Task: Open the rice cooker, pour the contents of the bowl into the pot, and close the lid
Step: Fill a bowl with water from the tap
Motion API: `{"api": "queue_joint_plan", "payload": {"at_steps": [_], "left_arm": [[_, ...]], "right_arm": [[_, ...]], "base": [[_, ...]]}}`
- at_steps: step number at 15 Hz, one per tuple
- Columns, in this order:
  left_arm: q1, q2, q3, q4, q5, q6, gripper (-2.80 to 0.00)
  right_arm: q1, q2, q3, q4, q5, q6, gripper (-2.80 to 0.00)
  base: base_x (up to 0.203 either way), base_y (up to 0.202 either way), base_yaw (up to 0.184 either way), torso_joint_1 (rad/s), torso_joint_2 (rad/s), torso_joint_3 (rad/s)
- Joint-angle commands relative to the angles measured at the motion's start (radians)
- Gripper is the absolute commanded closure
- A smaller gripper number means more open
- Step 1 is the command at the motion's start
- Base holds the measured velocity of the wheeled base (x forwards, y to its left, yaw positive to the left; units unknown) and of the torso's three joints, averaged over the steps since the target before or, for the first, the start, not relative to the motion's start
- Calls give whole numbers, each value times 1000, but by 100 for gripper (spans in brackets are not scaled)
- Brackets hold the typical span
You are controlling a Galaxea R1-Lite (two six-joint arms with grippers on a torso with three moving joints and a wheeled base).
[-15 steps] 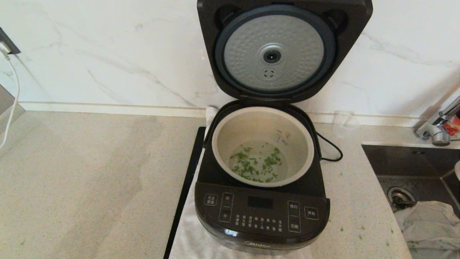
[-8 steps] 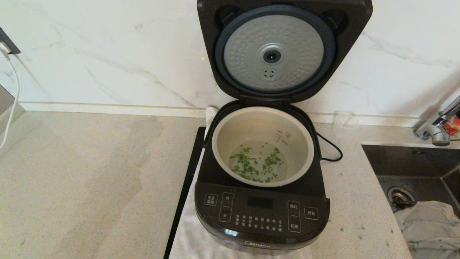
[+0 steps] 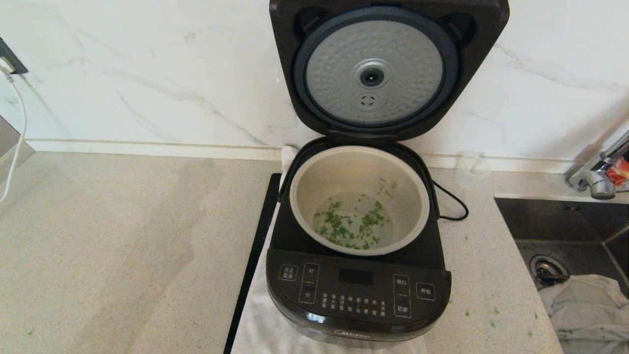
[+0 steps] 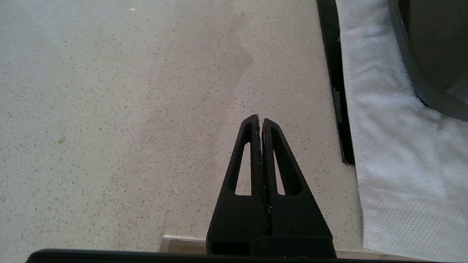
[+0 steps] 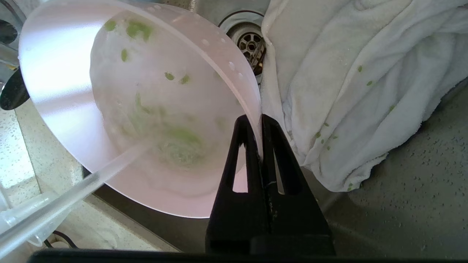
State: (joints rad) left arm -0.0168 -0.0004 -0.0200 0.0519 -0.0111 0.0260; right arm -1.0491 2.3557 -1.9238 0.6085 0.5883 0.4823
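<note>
- Standing at the middle of the bench [image 3: 123, 236], the rice cooker [image 3: 358, 295] is seen in the head view with its front panel toward the robot and a white towel [image 3: 258, 319] under it.
- The lid [image 3: 388, 69] is held fully up on its hinge at the far side, leaning toward the marble wall, with the dimpled silver disc facing forward; it has not yet been closed.
- The pot [image 3: 361, 167] sits open below the lid, and the contents of the bowl [image 3: 351, 226] are already lying in it as green bits in clear liquid, so the pouring is judged to be done.
- A sink [image 3: 565, 221] lies to the right of the cooker, with a crumpled white cloth [image 5: 358, 84] and a drain [image 5: 250, 45] in it.
- The bowl [image 5: 109, 109] is seen only in the right wrist view, tilted, over the edge of the sink, with a few green scraps clinging to its whitish inside.
- The right tool [image 5: 260, 120] is pinched fully shut on the bowl's thin rim, one finger inside and one outside.
- The left tool [image 4: 259, 120] is parked over bare bench left of the cooker, its fingers pressed together on nothing.
- The coming move is judged to turn on this: the raised lid lies up and to the left of the right tool, at the cooker's far side, and its top edge must be reached from behind and swung forward and down. The left tool is free and near the cooker; the right one is still occupied by the bowl.
</note>
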Motion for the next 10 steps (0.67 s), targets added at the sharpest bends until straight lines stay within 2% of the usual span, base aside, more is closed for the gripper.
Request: {"api": "queue_joint_plan", "payload": {"at_steps": [1,6,8,10], "left_arm": [[0,-1,0,0,-1,0,0],[0,0,0,0,0,0,0],[0,0,0,0,0,0,0],[0,0,0,0,0,0,0]], "right_arm": [[0,-7,0,4,3,2,0],[0,-6,1,2,0,1,0],[4,-20,15,8,-38,-3,0],[14,-49,18,14,-43,-4,0]], "base": [[0,0,0,0,0,0],[0,0,0,0,0,0],[0,0,0,0,0,0],[0,0,0,0,0,0]]}}
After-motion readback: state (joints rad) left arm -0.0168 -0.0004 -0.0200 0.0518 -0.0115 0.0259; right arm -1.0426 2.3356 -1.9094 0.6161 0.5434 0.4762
